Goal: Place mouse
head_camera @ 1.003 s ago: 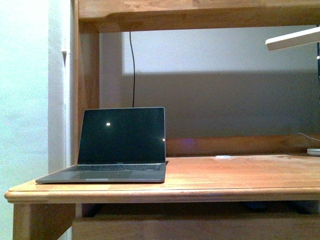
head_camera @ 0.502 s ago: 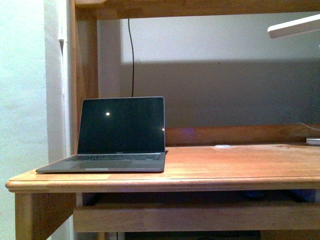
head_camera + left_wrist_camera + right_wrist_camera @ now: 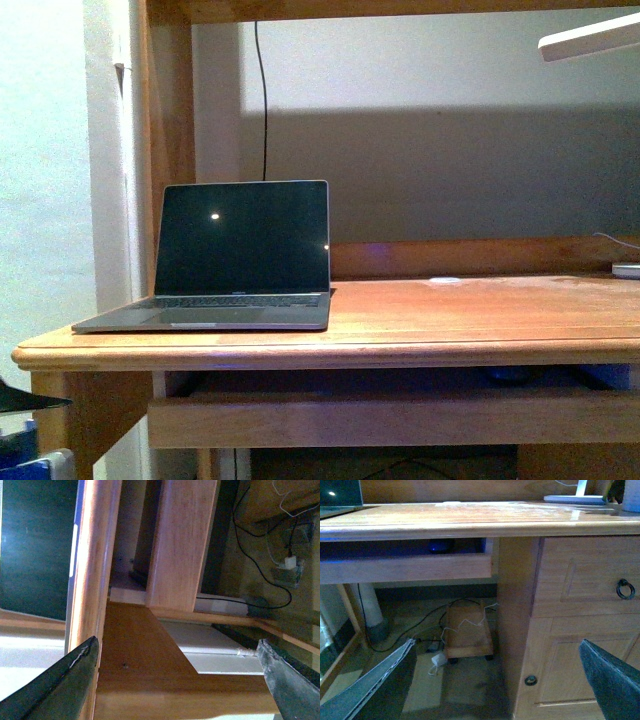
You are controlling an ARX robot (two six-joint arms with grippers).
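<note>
A small dark rounded dome, which looks like the mouse (image 3: pixel 440 545), lies in the shadow on the pull-out tray (image 3: pixel 405 567) under the desk top. In the front view the mouse (image 3: pixel 510 375) shows only as a dim shape on that tray (image 3: pixel 380 420). My right gripper (image 3: pixel 497 645) is open and empty, low in front of the desk, facing the floor and cabinet door. Also open and empty, my left gripper (image 3: pixel 176 645) hangs by the desk's left leg (image 3: pixel 145 680), below the desk edge. Neither gripper touches anything.
An open laptop (image 3: pixel 240 260) stands on the left of the wooden desk (image 3: pixel 450 325). A small white disc (image 3: pixel 446 281) lies mid-desk, and a lamp base (image 3: pixel 572 499) at the far right under the lamp arm (image 3: pixel 590 38). Drawers (image 3: pixel 585 580) fill the right; cables (image 3: pixel 435 630) and a wooden box (image 3: pixel 467 635) lie on the floor.
The front view has dropped: desk and laptop now sit higher in the picture, and more of the tray and the space under the desk shows.
</note>
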